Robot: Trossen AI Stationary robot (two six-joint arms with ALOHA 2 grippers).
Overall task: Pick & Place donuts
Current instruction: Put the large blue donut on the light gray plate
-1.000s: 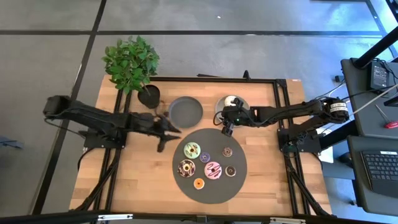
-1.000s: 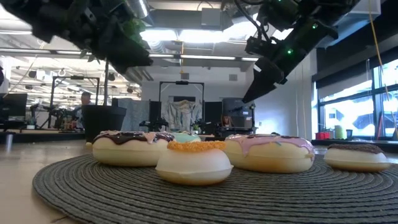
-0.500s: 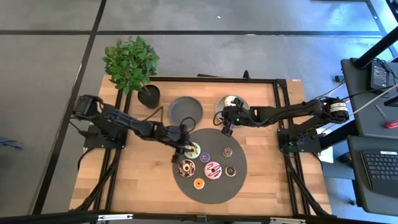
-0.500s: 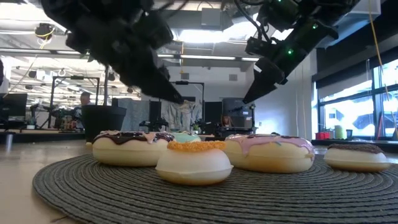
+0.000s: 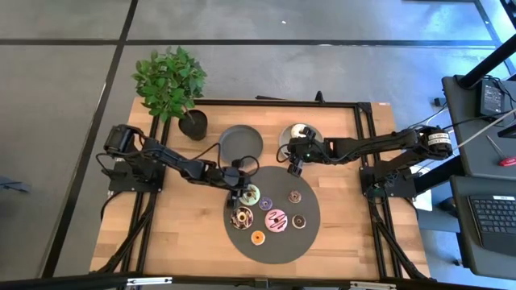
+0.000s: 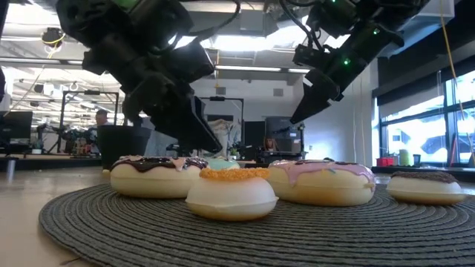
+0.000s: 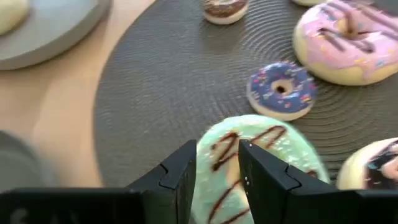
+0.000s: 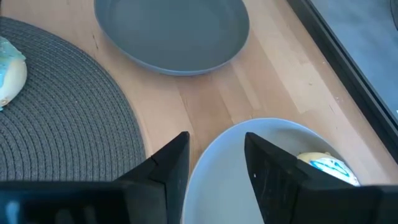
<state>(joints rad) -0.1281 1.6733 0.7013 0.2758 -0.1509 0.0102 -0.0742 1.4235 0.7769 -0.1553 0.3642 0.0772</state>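
Hovering left fingers (image 7: 214, 171) part-open over green-iced donut (image 7: 261, 158); right arm waits.

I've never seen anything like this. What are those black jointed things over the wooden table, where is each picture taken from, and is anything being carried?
They are two robot arms, each ending in a two-fingered hand. One picture looks straight down, one looks level across the table, and two come from cameras on the arms' wrists. On the table lie a dark round mat with seven little toy donuts, two grey plates and a potted plant. The left hand hangs just above the green-iced donut, fingers open, gripping nothing yet. The right hand waits, open and empty, by the plate that already holds one donut; the other plate is empty.
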